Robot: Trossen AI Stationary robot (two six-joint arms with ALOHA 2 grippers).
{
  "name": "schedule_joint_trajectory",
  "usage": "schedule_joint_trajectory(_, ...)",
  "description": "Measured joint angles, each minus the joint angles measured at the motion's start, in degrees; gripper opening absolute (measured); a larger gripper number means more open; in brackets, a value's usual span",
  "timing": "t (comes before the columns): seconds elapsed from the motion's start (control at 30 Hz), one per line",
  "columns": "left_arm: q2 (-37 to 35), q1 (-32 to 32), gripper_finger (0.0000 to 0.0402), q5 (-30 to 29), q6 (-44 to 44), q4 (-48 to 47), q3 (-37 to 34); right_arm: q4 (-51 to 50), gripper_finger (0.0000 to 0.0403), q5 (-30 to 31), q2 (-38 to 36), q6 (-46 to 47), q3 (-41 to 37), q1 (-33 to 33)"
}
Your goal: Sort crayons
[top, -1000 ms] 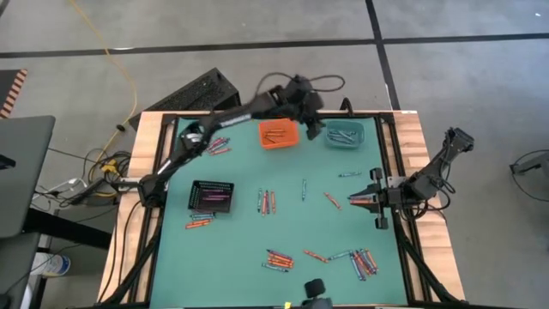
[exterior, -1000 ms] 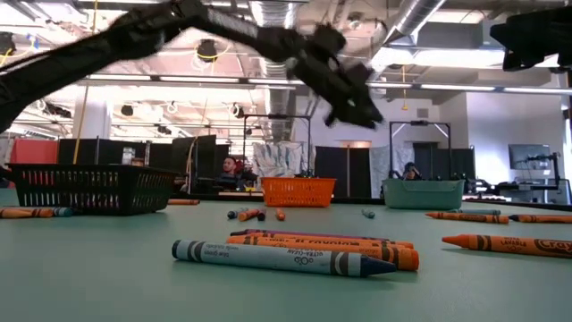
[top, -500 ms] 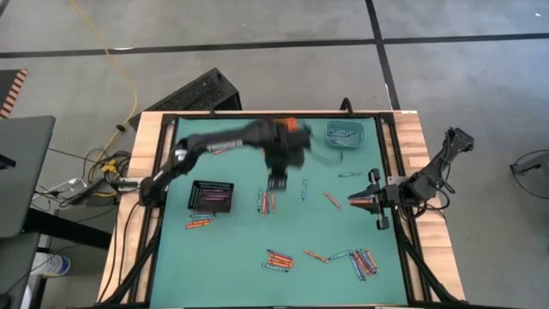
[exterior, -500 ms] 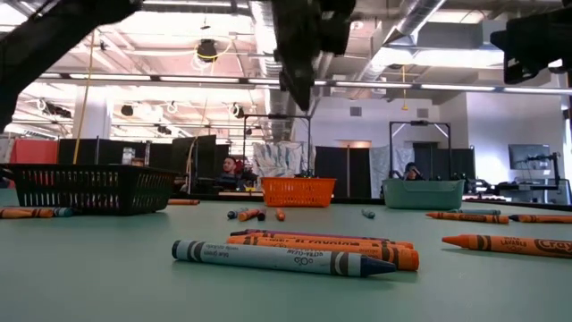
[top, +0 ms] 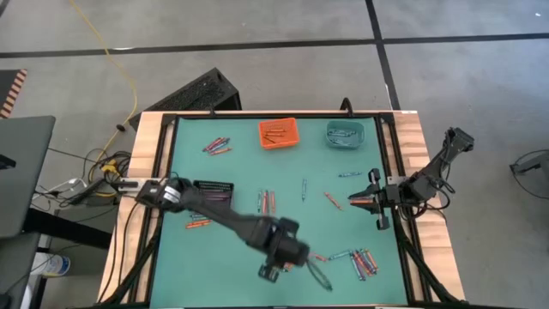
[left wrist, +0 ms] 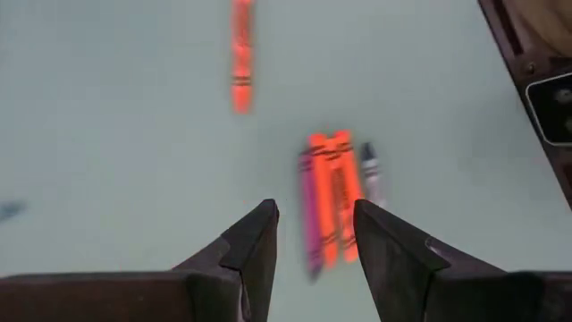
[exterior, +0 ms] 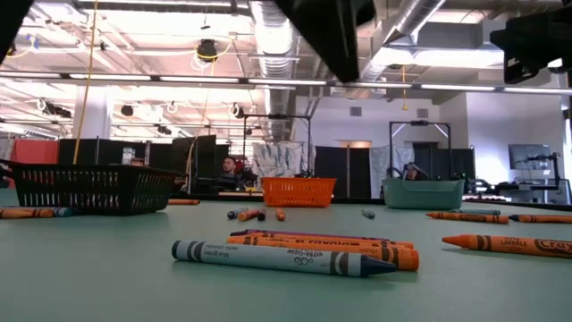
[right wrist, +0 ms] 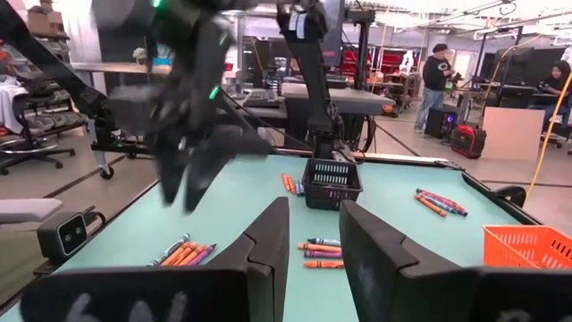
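While my left claw [left wrist: 313, 241] hangs open and empty, the little bunch of orange and purple wax crayons [left wrist: 332, 201] lies just ahead, pointing lengthwise away from it.

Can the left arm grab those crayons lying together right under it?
Probably yes. The left gripper hangs open just above the crayon bunch, and nothing lies between them on the table.

Paper-wrapped crayons [exterior: 284, 258], matt table [top: 232, 180] — black mesh bin [top: 212, 195]
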Motion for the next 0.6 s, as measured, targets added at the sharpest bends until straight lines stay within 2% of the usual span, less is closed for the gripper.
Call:
schedule_joint_trajectory(0.13, -0.39, -1.17, 0.0138, 1.09, -6.52, 4.77, -5.4, 0.0, 0.0107, 0.0, 0.0, 0.0, 0.0, 0.0)
schedule_joint_trajectory(0.23, -1.38, -1.25, 0.0138, -1.06, -10.21, 6.12, -7.49, 0.15, 0.0107, 0.03, 0.01, 0.0, 0.0, 0.0)
schedule_joint_trajectory(0.47, -1.27, -2.45, 0.0138, -1.65, -11.36, 5.18, -10.23, 0.55, 0.0107, 0.14, 0.02, 0.0, 0.0, -0.56)
schedule_joint_trajectory(0.6, -1.27, -2.59, 0.0138, 0.31, -11.35, 5.38, -11.38, 0.91, 0.0107, 0.13, 0.02, 0.0, 0.0, -1.46)
